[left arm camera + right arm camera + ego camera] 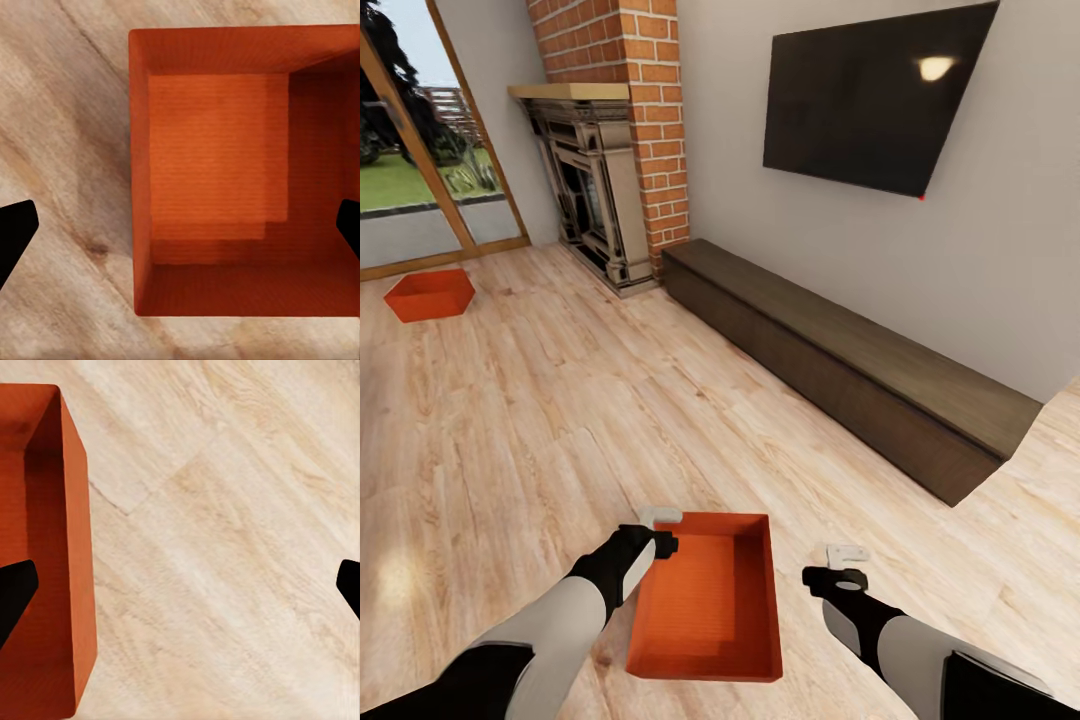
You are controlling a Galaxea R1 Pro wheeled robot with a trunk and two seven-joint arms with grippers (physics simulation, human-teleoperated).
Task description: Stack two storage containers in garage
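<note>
Living room, wood plank floor [540, 400]: your near storage container [705, 600] sits between both arms, the second container [430, 295] by the glass doors [420, 150]. Left gripper [180, 225] straddles one wall, spread wide, gripping nothing; right gripper [180, 592] likewise unloaded. Pickup pending: close in squarely.

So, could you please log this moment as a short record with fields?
room: living room, wood plank floor
near bin: orange-red, open top, on floor between the arms
far bin: on floor by the glass door
left pincer: open, over the near bin's left wall
right pincer: open, above bare floor right of the near bin
bench: long, dark, against the wall
TV: black, on wall above bench
fireplace: brick, in the corner
task state: both bins not yet lifted
</note>
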